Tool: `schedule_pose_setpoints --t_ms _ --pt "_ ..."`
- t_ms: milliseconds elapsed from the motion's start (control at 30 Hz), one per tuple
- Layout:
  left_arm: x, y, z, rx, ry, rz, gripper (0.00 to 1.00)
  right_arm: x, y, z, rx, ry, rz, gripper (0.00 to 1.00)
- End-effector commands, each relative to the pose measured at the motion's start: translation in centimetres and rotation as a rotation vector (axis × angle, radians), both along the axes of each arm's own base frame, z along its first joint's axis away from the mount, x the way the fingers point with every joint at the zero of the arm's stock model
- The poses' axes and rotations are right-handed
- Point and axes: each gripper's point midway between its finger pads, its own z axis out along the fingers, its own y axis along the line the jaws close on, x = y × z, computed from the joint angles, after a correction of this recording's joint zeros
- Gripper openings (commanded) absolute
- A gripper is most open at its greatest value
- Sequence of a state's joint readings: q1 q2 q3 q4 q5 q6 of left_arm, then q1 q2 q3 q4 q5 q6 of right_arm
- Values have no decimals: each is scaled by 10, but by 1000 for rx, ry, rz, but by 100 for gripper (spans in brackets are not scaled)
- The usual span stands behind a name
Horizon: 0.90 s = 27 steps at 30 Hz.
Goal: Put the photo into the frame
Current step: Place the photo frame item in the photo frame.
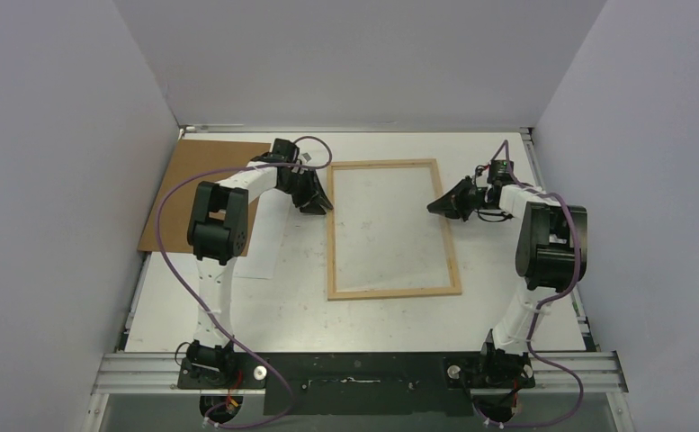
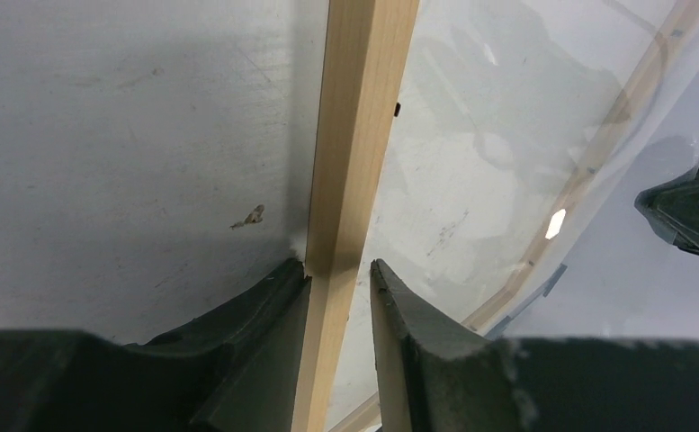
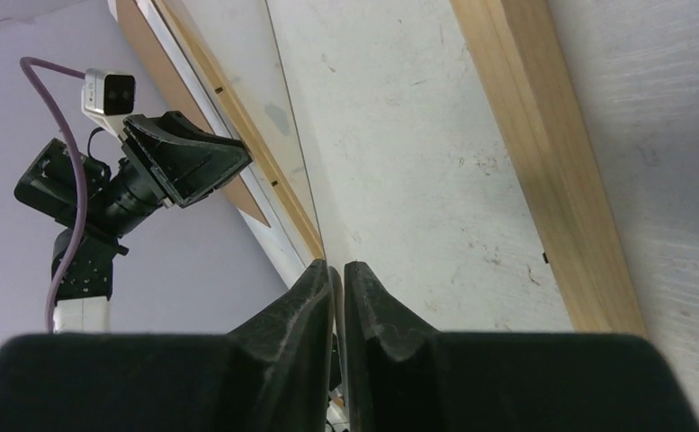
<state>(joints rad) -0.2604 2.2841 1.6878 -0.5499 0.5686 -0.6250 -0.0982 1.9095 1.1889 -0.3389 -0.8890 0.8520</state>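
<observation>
Right now your left fingers (image 2: 273, 292) straddle the left strip of the frame (image 2: 356, 135). The outer one touches the wood and the inner one stands a sliver off it, so the left gripper (image 2: 338, 270) is not yet clamped. Close it squarely, with the strip centred between the pads and the tips low enough to catch the full side of the wood rather than its top corner. By the look of those thin strips, a light, even squeeze should do, since a hard or skewed pinch could rack the corner joints or kick the frame sideways. Your right fingers (image 3: 302, 301) are pressed tip to tip at the frame's 3 o'clock side, and a thin edge runs straight into the seam between them. It looks like the rim of the clear pane (image 2: 480, 108) lying in the frame, but you cannot tell whether the right gripper (image 3: 338, 270) really nips it. Hold that hand quiet while the left closes, so the two do not pull against each other. Farther out, the photo (image 1: 259, 256) lies white side up on the table (image 1: 372, 324) at about 8 o'clock from the frame, near it but apart. It sits beneath your left forearm and by the brown backing panel (image 1: 183, 207) at 10 o'clock; the arm hides whether they overlap. Mind that forearm: dragging the frame toward 9 o'clock would likely sweep the sheet.
</observation>
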Motion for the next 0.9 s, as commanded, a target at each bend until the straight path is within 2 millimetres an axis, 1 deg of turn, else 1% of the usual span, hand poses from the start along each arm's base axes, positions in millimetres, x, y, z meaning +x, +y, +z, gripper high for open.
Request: schedule_pose_setpoints --t_ms 0,67,133,167,233,300,400,467,500,600,667,800,867 --pt "-5 33 -66 237 33 5 31 -4 14 34 7 -102 63 19" --pt "-2 33 -65 235 28 0 31 -13 26 28 -27 -121 149 31" --pt "-2 32 -65 232 27 -7 31 -16 34 21 -54 -159 198 42" --pt "-2 32 -66 230 28 -7 31 -16 41 18 -61 -173 211 44" --pt "-3 32 -66 223 32 -10 31 -16 54 14 -63 -199 237 46" --pt "-2 33 -66 223 31 -10 30 -14 61 12 -80 -227 252 47" --pt "-1 35 -65 223 28 -7 30 -14 61 11 -132 -273 275 46" --pt "0 38 -63 220 24 -4 30 -18 58 11 -151 -288 290 42" --pt "1 39 -63 219 19 -3 30 -20 58 12 -158 -299 299 38" --pt "5 45 -61 211 11 3 29 -20 58 22 -144 -337 290 17" --pt "8 48 -60 205 7 5 29 -17 58 33 -136 -366 265 7" --pt "10 51 -57 188 -5 4 29 -13 58 51 -124 -378 225 0" --pt "11 50 -52 152 -17 -1 37 -12 59 61 -113 -382 209 0"
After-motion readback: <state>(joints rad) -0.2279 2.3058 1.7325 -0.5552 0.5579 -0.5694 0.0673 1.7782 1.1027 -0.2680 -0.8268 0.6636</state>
